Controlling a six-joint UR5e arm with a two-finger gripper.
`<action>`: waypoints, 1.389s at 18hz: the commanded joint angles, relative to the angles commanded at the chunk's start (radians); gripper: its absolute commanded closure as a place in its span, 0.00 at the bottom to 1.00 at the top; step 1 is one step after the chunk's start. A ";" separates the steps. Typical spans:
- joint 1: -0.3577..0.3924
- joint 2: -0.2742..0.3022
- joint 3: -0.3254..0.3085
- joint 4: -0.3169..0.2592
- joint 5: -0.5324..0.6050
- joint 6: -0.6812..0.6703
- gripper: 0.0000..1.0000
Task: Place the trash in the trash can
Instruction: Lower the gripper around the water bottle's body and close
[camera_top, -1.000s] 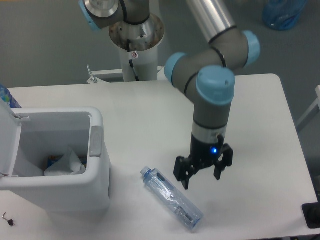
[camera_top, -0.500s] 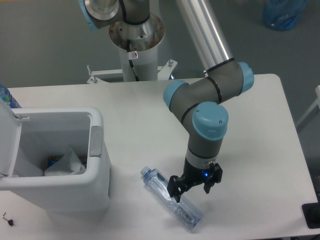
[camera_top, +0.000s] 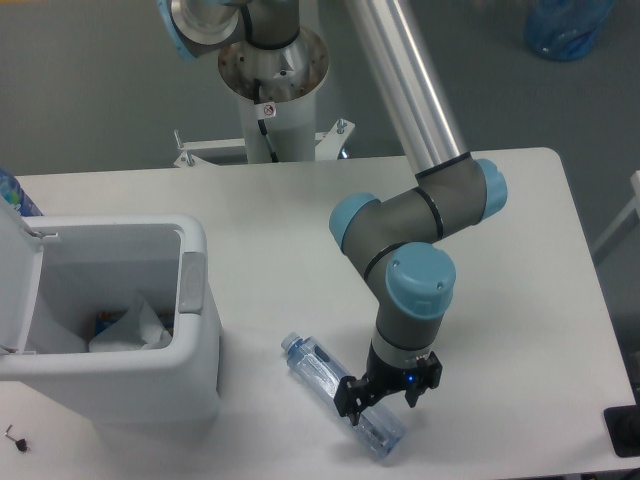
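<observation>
Fingers spread apart above the crushed bottle near the desk's front edge, not yet clamped (so likely half done), with white paper already down inside the open-lidded trash can at the left edge.

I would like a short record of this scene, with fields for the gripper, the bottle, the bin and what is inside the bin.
gripper: coming down toward the bottle, fingers open
bottle: lying flat on the table, cap toward the bin
trash can: lid open, left of the bottle
inside bin: white paper wad
</observation>
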 joint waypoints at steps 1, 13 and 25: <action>0.000 -0.006 0.005 0.000 0.000 0.000 0.00; -0.015 -0.057 0.031 0.002 0.055 0.000 0.00; -0.017 -0.043 0.028 0.000 0.055 -0.002 0.30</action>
